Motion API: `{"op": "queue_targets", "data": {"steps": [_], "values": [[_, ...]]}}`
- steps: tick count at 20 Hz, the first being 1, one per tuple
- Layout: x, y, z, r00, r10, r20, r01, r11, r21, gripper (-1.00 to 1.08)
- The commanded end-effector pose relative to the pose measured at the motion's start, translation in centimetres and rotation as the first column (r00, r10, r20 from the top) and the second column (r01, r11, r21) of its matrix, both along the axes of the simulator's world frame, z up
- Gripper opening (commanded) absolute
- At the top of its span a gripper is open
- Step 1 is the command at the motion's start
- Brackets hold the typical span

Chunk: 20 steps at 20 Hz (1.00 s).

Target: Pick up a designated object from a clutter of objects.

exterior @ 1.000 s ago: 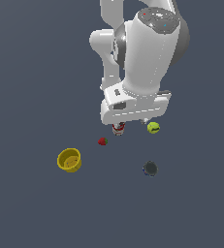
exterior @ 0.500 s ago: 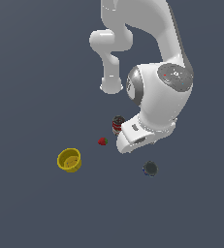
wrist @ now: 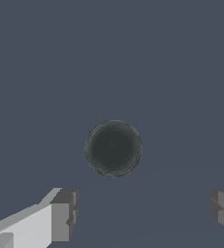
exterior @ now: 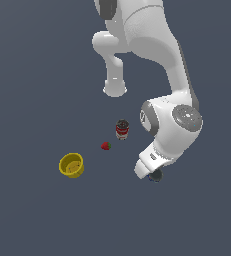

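Note:
The designated dark can shows from above in the wrist view as a dark grey-black disc lying between and ahead of my two fingers. My gripper is open and empty, with its jaws wide apart and the can clear of both. In the exterior view the gripper hangs just over the can, which peeks out from under the hand. The yellow cup, the red strawberry and the red-and-white can lie to the exterior view's left. The yellow-green ball is hidden.
The arm's bulky wrist stands above and to the exterior view's right of the red-and-white can. The arm's white base post stands further back. The floor is plain dark grey.
The arm has swung from above the red-and-white can towards the exterior view's right and downward, and the hand now sits over the dark can. The objects have not moved.

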<state>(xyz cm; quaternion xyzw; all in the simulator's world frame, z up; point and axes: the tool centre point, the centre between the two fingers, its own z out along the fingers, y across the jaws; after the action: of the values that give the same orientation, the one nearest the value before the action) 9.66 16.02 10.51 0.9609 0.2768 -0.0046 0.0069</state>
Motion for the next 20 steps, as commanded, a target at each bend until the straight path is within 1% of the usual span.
{"op": "queue_targets", "data": {"steps": [1, 8, 15, 20], "values": [[0.3, 0.9, -1.5, 1.000, 0.028, 0.003, -0.028, 1.000, 0.006, 1.00], [0.5, 2.2, -3.9, 0.998, 0.069, 0.005, -0.069, 0.997, 0.015, 1.00], [0.4, 2.2, -4.4, 0.997, 0.071, 0.004, -0.071, 0.997, 0.015, 1.00], [0.4, 2.2, -6.3, 0.997, 0.072, 0.004, -0.072, 0.997, 0.015, 1.00]]}}
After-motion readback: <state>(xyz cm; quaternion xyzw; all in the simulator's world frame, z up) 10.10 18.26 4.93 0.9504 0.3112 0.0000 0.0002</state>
